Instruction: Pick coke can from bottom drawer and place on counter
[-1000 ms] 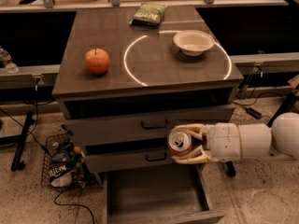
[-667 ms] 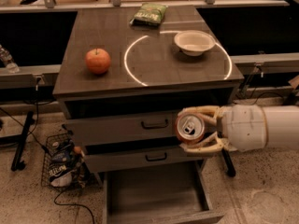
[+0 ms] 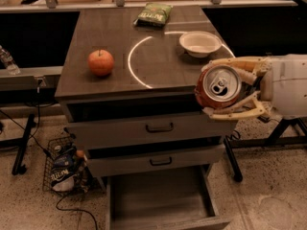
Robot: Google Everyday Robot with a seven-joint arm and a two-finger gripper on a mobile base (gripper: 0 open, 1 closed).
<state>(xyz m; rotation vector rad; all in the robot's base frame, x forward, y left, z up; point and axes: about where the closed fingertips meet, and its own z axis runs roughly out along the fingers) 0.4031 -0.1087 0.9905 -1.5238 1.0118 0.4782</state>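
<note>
My gripper (image 3: pixel 225 87) comes in from the right and is shut on the coke can (image 3: pixel 218 86), a red can with its silver top and pull tab turned toward the camera. It holds the can in the air in front of the counter's (image 3: pixel 115 37) front right corner, above the drawers. The bottom drawer (image 3: pixel 160 202) stands pulled open below, its grey floor bare. The white circle (image 3: pixel 132 63) marks the counter top.
On the counter are a red-orange apple (image 3: pixel 101 62) at the left, a white bowl (image 3: pixel 199 43) at the right and a green chip bag (image 3: pixel 153 14) at the back. The two upper drawers (image 3: pixel 158 127) are closed. A wire basket (image 3: pixel 64 169) with packets stands on the floor at the left.
My gripper has lifted the coke can almost straight up, from a little below counter height to well above it. The can now looks nearer and larger.
</note>
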